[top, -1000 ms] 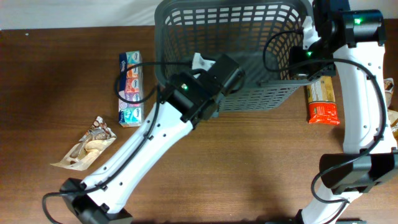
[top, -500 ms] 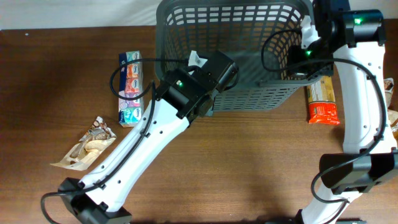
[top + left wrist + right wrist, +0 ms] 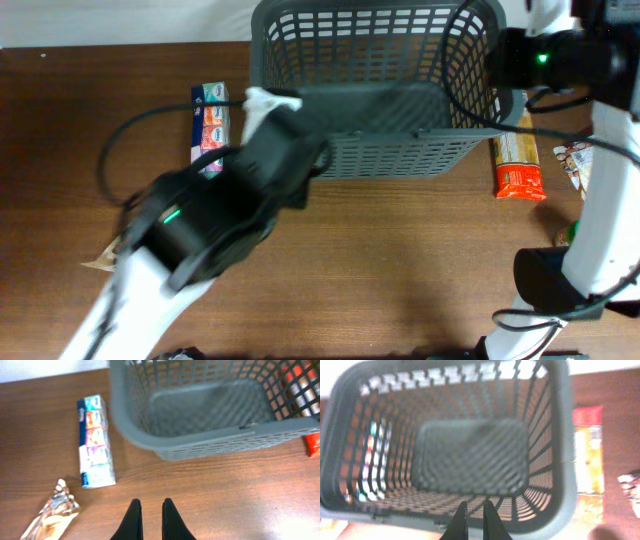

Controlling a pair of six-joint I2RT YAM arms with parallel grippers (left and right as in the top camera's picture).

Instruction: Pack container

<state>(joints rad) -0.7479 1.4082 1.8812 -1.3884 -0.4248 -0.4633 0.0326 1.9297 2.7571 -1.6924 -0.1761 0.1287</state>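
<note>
The container [image 3: 400, 155] stands upright at the far edge of the table [image 3: 420, 260], right of the middle. The left claw [image 3: 149, 510] hangs over bare wood near its near-left corner, fingers narrow and holding nothing. The right claw [image 3: 475, 510], equally narrow and empty, hovers above the container's open top. A colourful box [image 3: 95, 442] lies to its left, and an orange packet [image 3: 517, 165] lies just beside its right wall.

Arms [image 3: 600, 200] show white links [image 3: 110, 315], black housings [image 3: 215, 225], green lights [image 3: 543, 58], cables [image 3: 112, 150], black left pincer [image 3: 149, 520].
</note>
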